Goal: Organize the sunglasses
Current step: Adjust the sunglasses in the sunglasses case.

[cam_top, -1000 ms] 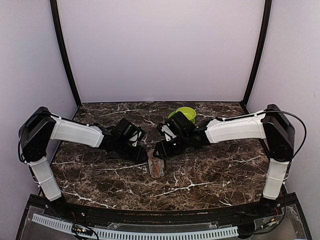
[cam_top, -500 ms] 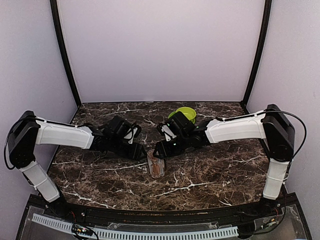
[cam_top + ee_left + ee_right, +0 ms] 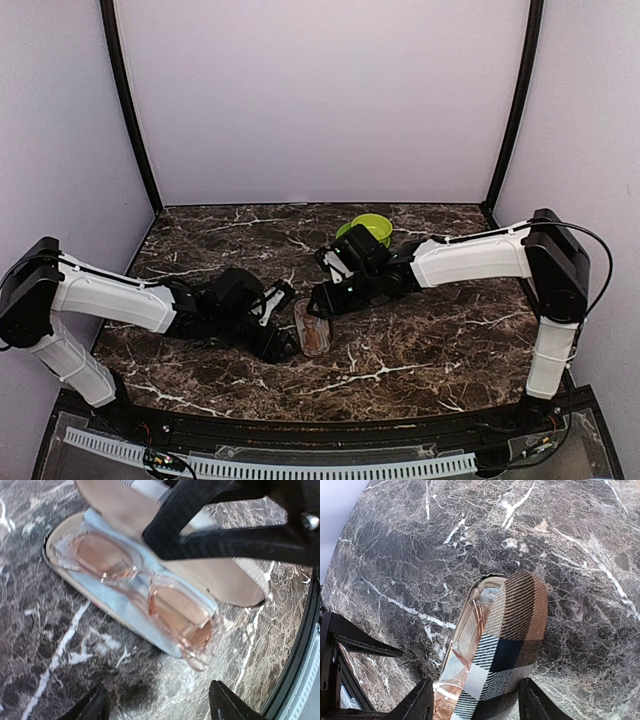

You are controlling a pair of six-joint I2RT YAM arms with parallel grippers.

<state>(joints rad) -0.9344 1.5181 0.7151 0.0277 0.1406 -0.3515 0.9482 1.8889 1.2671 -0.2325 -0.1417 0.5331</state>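
Sunglasses in open case, right claw gripping lid, green bowl beyond

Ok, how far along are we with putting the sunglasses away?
Done: the sunglasses lie inside the open case, on its blue lining. In hand: the right gripper holds the plaid lid up, while the left gripper hangs open beside the case, empty. Left: fold the lid down and close the case.
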